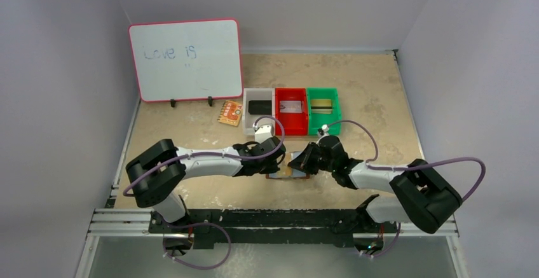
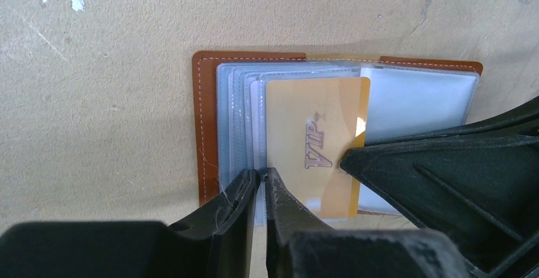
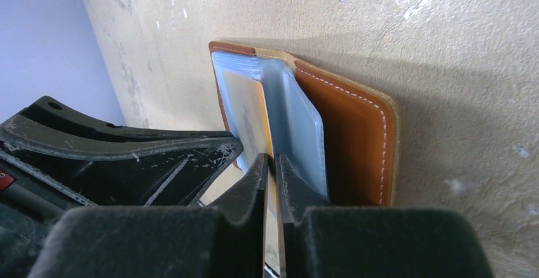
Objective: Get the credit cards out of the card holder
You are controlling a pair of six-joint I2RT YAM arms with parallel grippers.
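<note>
- Top view: the card holder [image 1: 293,165] lies open on the table [image 1: 368,100] at the centre, between the two arms.
- The left gripper [image 1: 281,166] comes at it from 9 o'clock and the right gripper [image 1: 302,163] from 3 o'clock. Together they hide most of it.
- At 12 o'clock from the holder stand a white bin [image 1: 259,91], a red bin [image 1: 291,91] and a green bin [image 1: 323,91] in a touching row. Each has a flat card-like thing inside.
- A patterned orange notebook [image 1: 230,112] lies just beside the white bin, at its 9 o'clock.
- A whiteboard [image 1: 187,58] stands at 11 o'clock, with "Love is" written on it.
- Left wrist view: the card holder [image 2: 206,132] shows a brown stitched cover and a stack of clear sleeves [image 2: 413,100].
- A gold credit card [image 2: 311,138] lies on top of the sleeves and reads "VIP".
- The left gripper [image 2: 261,186] enters from 6 o'clock. Its fingers are closed to a thin slit on the near edge of the sleeve stack, touching the card's lower left corner.
- The right gripper [image 2: 348,161] reaches in from 4 o'clock, its tip on the card's right edge. It covers the lower right of the holder.
- Right wrist view: the right gripper [image 3: 271,166] is nearly closed, pinching the edge of the credit card [image 3: 245,109], which runs down between its fingers.
- One clear sleeve [image 3: 295,122] stands just at 1 o'clock of the fingers, with the brown cover [image 3: 356,138] flat beyond it at 3 o'clock.
- The left gripper [image 3: 235,145] fills the 8 o'clock side and hides only a bit of the holder's left edge.
</note>
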